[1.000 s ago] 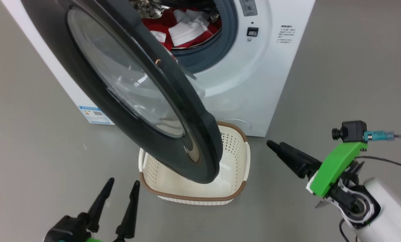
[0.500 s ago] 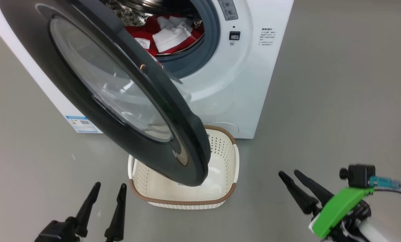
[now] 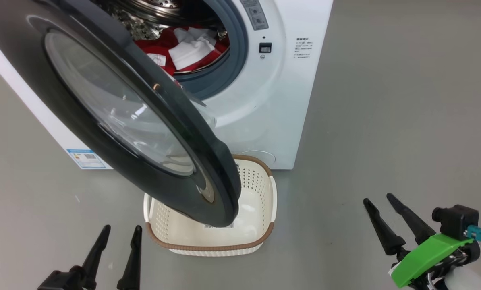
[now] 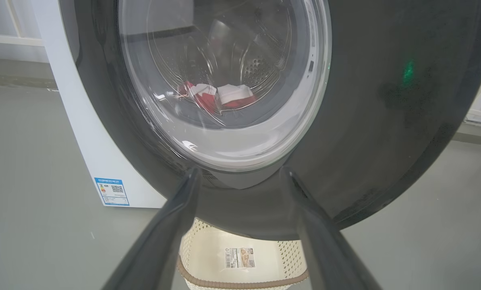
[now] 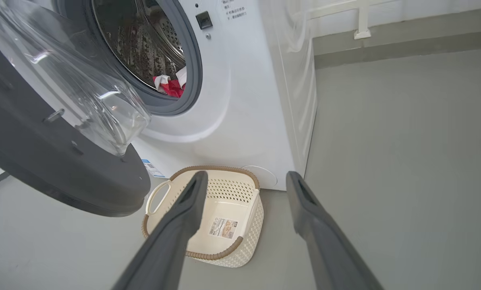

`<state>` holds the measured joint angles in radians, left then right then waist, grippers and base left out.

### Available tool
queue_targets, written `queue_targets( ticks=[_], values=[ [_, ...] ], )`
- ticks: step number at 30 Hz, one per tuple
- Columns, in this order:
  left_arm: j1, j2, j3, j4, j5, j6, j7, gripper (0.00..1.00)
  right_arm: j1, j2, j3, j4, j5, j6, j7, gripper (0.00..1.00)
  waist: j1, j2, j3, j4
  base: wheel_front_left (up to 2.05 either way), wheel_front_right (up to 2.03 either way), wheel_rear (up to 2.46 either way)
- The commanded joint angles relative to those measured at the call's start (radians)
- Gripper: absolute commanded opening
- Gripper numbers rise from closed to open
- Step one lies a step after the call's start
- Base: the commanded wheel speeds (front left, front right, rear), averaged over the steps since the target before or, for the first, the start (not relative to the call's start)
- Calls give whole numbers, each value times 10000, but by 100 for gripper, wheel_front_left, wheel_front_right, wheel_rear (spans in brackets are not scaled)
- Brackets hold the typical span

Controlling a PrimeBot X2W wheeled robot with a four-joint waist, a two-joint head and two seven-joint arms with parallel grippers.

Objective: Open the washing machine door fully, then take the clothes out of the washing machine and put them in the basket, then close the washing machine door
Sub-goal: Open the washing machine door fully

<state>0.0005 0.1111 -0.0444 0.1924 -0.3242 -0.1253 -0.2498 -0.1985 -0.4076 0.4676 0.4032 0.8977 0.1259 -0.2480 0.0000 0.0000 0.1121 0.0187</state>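
**Door** (image 3: 115,108). Round, with a black rim and a glass bowl. It is hinged at the left of the washer (image 3: 264,100) and is found part open, its free edge hung over the basket (image 3: 260,201). Full swing is judged not yet reached.

**Clothes** (image 3: 184,50). Red and white, heaped low in the drum behind the door.

**Left gripper** (image 3: 122,227). Jaws are spread wide and nothing is held. It is set low, near the door's outer face. In its wrist view the door's lower rim is met straight ahead of the fingers.

**Right gripper** (image 3: 377,198). Jaws are spread wide and nothing is held. It is kept well apart from the door, right of the basket. The door's inner side and the drum mouth are faced in its wrist view.

**Governing relation.** The door is slanted from far left to near right, ahead and slightly right of the left gripper, which is the nearer. Its free edge is judged to need carrying leftward, off the basket. That sweep would be made toward the left gripper, so a clash is to be guarded against.
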Motion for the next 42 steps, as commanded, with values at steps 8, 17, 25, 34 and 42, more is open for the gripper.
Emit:
queue_targets(
  ticks=[8, 17, 25, 34, 42],
  values=[
    [-110, 57, 484, -242, 193, -54, -120, 100, 1631, 1390, -2630, -1260, -3807, 48, -135, 100, 0, 0, -72, -7, 0, 0, 0],
    [102, -74, 646, -521, 351, -54, -120, 100, 2714, 2459, -4161, -2322, -5583, 48, -136, 100, 0, 0, -201, 65, 0, 0, 0],
    [300, -191, 699, -535, 454, -54, -120, 100, 3149, 2797, -4547, -2375, -5874, 48, -137, 100, 0, 0, -292, 84, 0, 0, 0],
    [395, -250, 689, -590, 508, -54, -120, 100, 3275, 2844, -4594, -2426, -5938, 48, -137, 100, 0, 0, -341, 91, 0, 0, 0],
    [348, -263, 656, -603, 517, -54, -120, 100, 3202, 2904, -4655, -2447, -5721, 48, -137, 100, 0, 0, -319, 169, 0, 0, 0]
  ],
)
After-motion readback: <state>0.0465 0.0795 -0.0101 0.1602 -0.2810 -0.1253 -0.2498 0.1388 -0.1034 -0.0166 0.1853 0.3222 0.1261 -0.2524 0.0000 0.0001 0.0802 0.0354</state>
